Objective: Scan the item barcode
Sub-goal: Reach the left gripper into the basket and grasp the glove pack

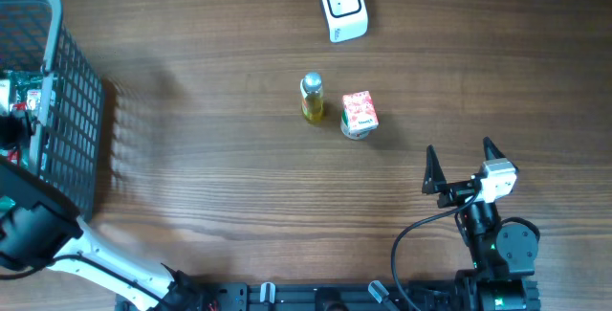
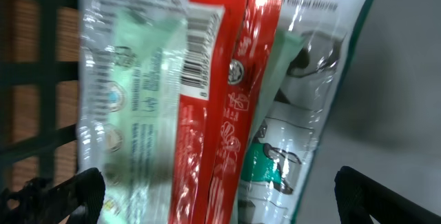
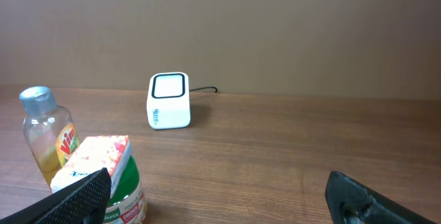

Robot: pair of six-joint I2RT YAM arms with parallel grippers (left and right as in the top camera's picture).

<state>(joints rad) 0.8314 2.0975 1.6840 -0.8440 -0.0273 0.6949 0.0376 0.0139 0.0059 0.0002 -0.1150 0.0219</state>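
Note:
My left gripper (image 2: 220, 207) is open inside the grey mesh basket (image 1: 72, 91), its fingers (image 2: 65, 195) spread either side of a clear and red plastic packet (image 2: 213, 107). The packet fills the left wrist view, slightly blurred, and a barcode (image 2: 198, 50) shows on it. The white barcode scanner (image 1: 342, 7) stands at the table's far middle and shows as a scanner (image 3: 169, 100) in the right wrist view too. My right gripper (image 1: 460, 155) is open near the front right, holding nothing.
A small yellow bottle (image 1: 312, 98) with a silver cap and a green can (image 1: 360, 115) with a red-and-white box on top stand mid-table, left of and beyond my right gripper. The basket holds other packets (image 1: 24, 91). The scanner's cable runs off the far edge.

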